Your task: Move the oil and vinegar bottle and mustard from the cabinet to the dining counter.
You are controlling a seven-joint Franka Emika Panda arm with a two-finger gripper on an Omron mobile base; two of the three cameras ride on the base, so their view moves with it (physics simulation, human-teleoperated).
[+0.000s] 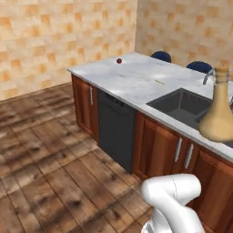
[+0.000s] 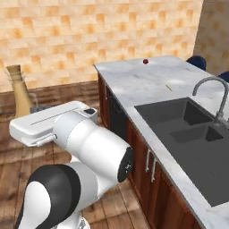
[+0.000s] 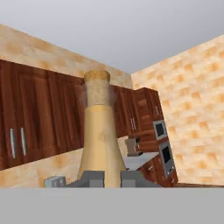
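Gripper [image 3: 106,177] pinching the oil and vinegar bottle [image 3: 99,140] at its wide base, fingers [image 3: 91,178] pressed against both sides, neck upright, bottle held in the air beside the dining counter [image 1: 132,77].

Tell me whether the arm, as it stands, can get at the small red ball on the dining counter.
Probably not. The end effector is shut on the oil and vinegar bottle, and the red ball lies near the dining counter's far corner, well beyond the arm.

We cannot read any text, label, brand or number, also not on the oil and vinegar bottle [image 3: 100,140].
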